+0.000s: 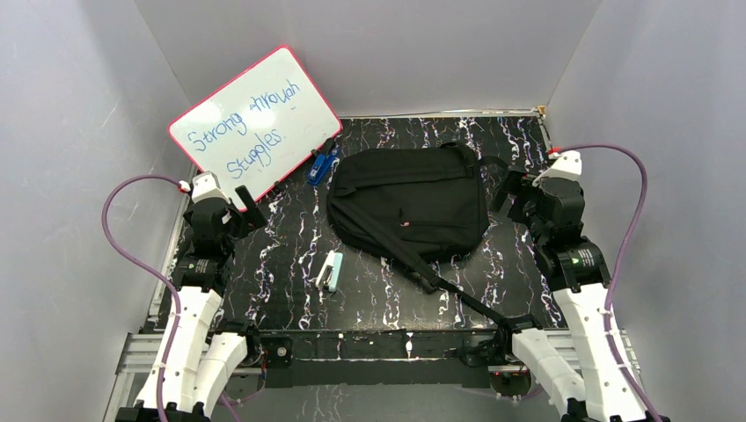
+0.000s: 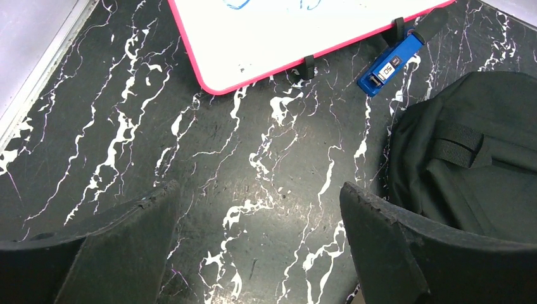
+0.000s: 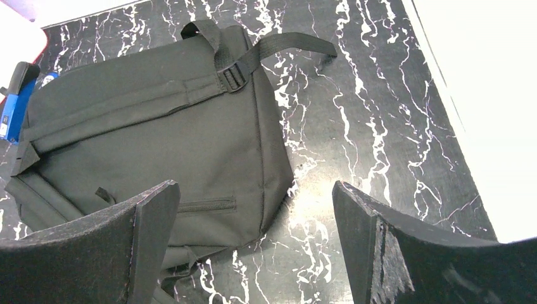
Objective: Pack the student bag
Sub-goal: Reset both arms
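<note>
Top view: the student bag [image 1: 409, 207] lies flat in the centre right of the frame, and one long strap [image 1: 457, 294] trails to the lower right, toward the near edge of the desk [image 1: 290, 299]. No opening shows from here. A whiteboard [image 1: 255, 123] with a red rim leans in the upper left, a small blue item [image 1: 323, 164] lies between it and the bag, and a pale item [image 1: 330, 271] sits below centre, apart from the bag. All three are outside the bag, so I judge the packing not yet begun: opening the bag and loading it are both left to do. The left fingers [image 1: 249, 204] at middle left and the right fingers [image 1: 508, 187] at middle right are spread and hold nothing.

Left wrist view: the left fingers [image 2: 120, 247] stand wide apart along the bottom edge, over bare desk [image 2: 240, 164]. The whiteboard's [image 2: 285, 38] lower corner fills the top, the blue item [image 2: 389, 63] is at upper right, and the bag's [image 2: 468, 164] edge is at right.

Right wrist view: the right fingers [image 3: 114, 247] gape wide and empty at the bottom. The bag [image 3: 158, 133] fills the left half, with a buckle [image 3: 233, 76] near the top, and the blue item [image 3: 16, 101] peeks in at the left edge.

The desk is black with white marble veins, and plain pale grey walls [image 1: 396, 53] box it in on three sides.
</note>
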